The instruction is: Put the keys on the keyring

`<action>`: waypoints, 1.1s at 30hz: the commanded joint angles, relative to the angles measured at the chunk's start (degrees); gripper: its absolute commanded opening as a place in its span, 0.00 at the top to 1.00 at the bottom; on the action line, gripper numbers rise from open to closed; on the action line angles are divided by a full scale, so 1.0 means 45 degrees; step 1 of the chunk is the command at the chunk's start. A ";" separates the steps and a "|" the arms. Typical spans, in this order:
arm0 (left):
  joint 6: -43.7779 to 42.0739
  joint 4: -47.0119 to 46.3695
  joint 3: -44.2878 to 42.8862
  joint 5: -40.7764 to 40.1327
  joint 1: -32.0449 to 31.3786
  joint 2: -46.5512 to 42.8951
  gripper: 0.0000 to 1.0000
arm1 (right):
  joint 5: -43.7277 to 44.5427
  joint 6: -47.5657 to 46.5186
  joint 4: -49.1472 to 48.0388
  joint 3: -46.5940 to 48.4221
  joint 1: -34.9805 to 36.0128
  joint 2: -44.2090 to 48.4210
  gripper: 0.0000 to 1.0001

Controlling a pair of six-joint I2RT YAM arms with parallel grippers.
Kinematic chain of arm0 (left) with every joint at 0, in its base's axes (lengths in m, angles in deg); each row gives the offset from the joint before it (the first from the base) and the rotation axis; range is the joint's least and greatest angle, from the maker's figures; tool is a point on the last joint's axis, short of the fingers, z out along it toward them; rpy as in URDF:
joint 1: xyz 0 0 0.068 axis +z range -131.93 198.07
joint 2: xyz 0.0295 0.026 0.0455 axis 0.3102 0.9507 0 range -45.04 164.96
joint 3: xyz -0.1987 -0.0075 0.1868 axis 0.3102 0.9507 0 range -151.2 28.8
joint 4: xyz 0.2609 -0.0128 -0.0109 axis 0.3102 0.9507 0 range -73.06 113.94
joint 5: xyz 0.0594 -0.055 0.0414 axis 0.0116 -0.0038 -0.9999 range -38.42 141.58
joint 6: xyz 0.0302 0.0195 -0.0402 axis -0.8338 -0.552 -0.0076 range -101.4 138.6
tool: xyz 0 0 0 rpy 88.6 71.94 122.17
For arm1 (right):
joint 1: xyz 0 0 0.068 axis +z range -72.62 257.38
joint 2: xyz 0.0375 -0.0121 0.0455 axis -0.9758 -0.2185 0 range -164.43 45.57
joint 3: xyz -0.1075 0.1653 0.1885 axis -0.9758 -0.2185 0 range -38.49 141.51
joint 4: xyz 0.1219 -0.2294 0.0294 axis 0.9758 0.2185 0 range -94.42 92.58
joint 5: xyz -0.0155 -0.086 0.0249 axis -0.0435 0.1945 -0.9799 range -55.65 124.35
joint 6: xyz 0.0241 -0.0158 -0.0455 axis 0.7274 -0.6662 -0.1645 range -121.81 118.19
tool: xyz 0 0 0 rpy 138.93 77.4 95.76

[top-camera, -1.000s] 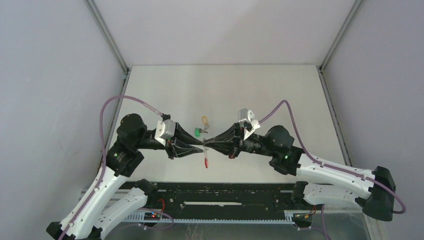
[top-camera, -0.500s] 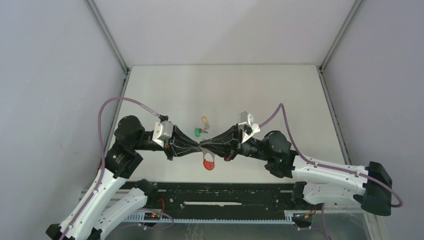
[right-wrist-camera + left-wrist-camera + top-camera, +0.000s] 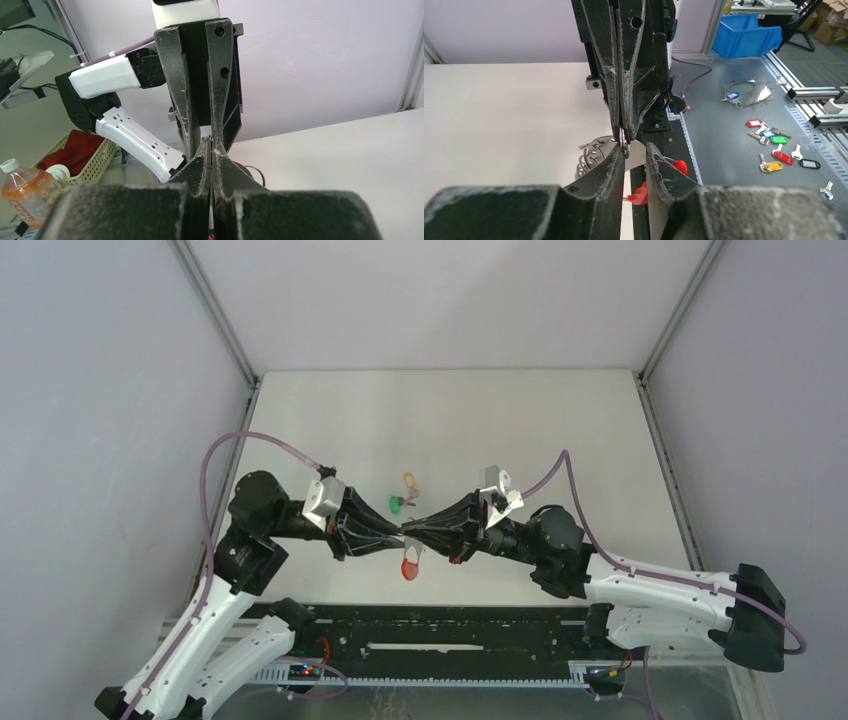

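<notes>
The two grippers meet tip to tip above the table's near middle. My right gripper (image 3: pixel 413 530) is shut on the keyring, pinching a small metal ring (image 3: pixel 624 142) at its tips (image 3: pixel 211 142). The keyring's grey loop with wire loops (image 3: pixel 591 152) and its red section (image 3: pixel 409 568) hang below. My left gripper (image 3: pixel 400 532) is open, its jaws (image 3: pixel 634 147) either side of the right gripper's tips, one fingertip against the ring. The green-headed key (image 3: pixel 399 504) and the yellow-orange-headed key (image 3: pixel 410 480) lie on the table just behind the grippers, apart from both.
A black rail (image 3: pixel 450 625) runs along the table's near edge. Grey walls enclose the left, back and right sides. Off the table are a blue bin (image 3: pixel 746 35), several loose keys (image 3: pixel 774 150), a yellow basket (image 3: pixel 90 155) and a bottle (image 3: pixel 25 190).
Both grippers have edged slightly left, still tip to tip. The keyring's red section, edge-on a second ago, has turned to show as a round red shape below the tips.
</notes>
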 commanded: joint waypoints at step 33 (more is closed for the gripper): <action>-0.5030 0.3765 -0.0581 -0.1290 -0.0325 0.0379 1.00 | -0.4751 -0.5803 1.4654 0.7905 -0.1801 -0.1763 0.54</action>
